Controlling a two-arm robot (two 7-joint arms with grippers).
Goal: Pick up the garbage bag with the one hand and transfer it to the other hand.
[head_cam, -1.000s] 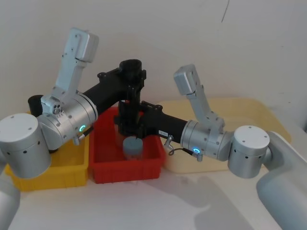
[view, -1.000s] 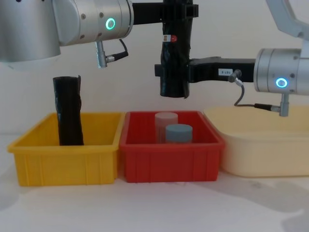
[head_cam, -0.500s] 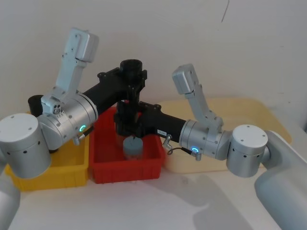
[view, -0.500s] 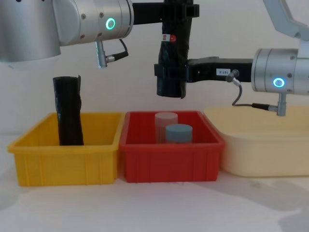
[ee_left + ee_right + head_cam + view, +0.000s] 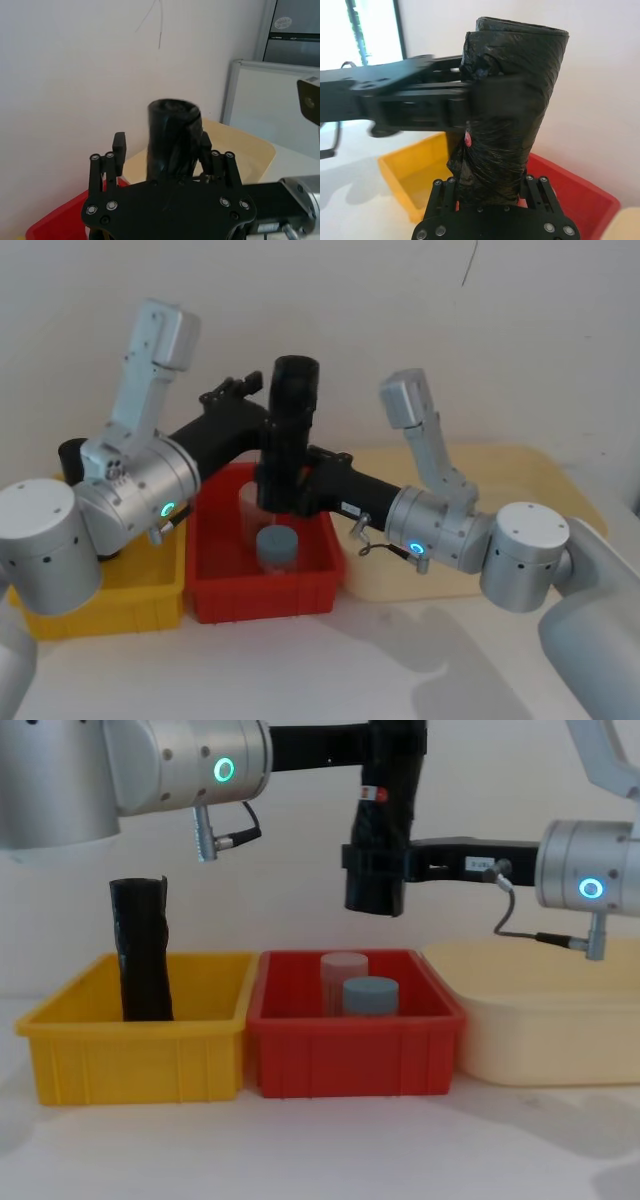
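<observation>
The garbage bag [image 5: 385, 830], a glossy black roll with a small red label, hangs tilted in the air above the red bin [image 5: 355, 1055]. My right gripper [image 5: 372, 868], on the arm with the blue ring, is shut on its lower end [image 5: 495, 170]. My left gripper [image 5: 162, 142], on the arm with the green ring, stands open around the roll's upper part. One of its fingers [image 5: 119, 145] is clear of the plastic. In the head view the roll [image 5: 290, 430] stands between the left gripper [image 5: 262, 408] and the right gripper [image 5: 278, 490].
A yellow bin [image 5: 130, 1040] on the left holds a taller wrinkled black roll [image 5: 140, 950]. In the red bin stand a grey cylinder [image 5: 370, 995] and a paler one [image 5: 343, 965]. A cream tray [image 5: 550, 1030] lies to the right.
The roll has shifted to the right and slightly up with the right gripper and now tilts. The left gripper's fingers have come off it.
</observation>
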